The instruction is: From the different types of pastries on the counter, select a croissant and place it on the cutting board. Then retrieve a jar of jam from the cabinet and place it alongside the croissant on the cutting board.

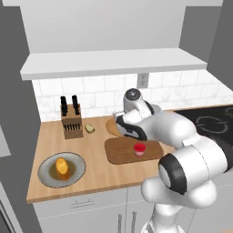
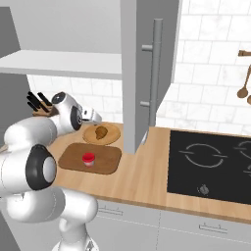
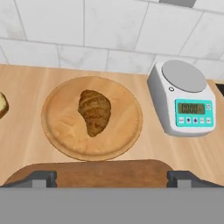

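Tabletop (image 1: 98,175) – light tan wood, smooth. Board (image 1: 120,152) – dark brown, rounded rectangle, carries the jar (image 1: 139,149), small squat red, so the jam step looks done. Croissant (image 3: 94,111) – lumpy, ridged, golden-brown – lies on the round tan plate (image 3: 61,131) just behind the board; moving it is what's left. Fingers (image 3: 39,178) spread wide, empty, hovering over the board's far edge.

Dark golden-brown croissant (image 3: 94,112) on a tan wooden plate (image 3: 61,131). At its 6 o'clock, a dark brown cutting board (image 1: 120,152) bearing a red jam jar (image 1: 139,148). White scale (image 3: 181,98) with teal display.
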{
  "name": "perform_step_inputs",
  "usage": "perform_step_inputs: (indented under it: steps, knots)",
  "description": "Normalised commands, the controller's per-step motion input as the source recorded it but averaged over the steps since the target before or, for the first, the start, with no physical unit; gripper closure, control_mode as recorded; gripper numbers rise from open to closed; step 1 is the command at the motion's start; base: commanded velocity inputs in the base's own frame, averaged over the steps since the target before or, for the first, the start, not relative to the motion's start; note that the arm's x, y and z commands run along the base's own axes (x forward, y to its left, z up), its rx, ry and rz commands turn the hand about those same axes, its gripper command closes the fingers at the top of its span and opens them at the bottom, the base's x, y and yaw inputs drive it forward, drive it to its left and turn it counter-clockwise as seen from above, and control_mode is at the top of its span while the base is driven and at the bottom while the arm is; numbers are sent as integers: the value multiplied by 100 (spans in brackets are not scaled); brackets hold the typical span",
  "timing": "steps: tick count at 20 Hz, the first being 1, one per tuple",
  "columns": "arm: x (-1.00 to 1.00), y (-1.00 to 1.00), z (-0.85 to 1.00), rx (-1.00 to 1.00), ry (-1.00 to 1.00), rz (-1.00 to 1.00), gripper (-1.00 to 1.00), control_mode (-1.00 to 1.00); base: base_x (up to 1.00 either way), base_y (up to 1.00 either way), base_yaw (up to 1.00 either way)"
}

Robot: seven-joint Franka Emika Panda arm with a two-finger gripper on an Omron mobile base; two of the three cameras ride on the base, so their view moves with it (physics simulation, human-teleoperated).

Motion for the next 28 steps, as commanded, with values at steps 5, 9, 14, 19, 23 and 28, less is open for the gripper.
perform_step_inputs:
  steps: [5,9,14,19,23,28]
  knots:
    - [28,2,-21,2,0,0,-100,-100,0,0,0]
    - [45,0,-30,6,0,0,-100,-100,0,0,0]
    - [19,0,0,0,-1,0,-100,-100,0,0,0]
    - [15,0,-21,12,0,0,-100,-100,0,0,0]
    - [26,0,-6,11,0,0,-100,-100,0,0,0]
    - [22,0,0,1,0,0,-100,-100,0,0,0]
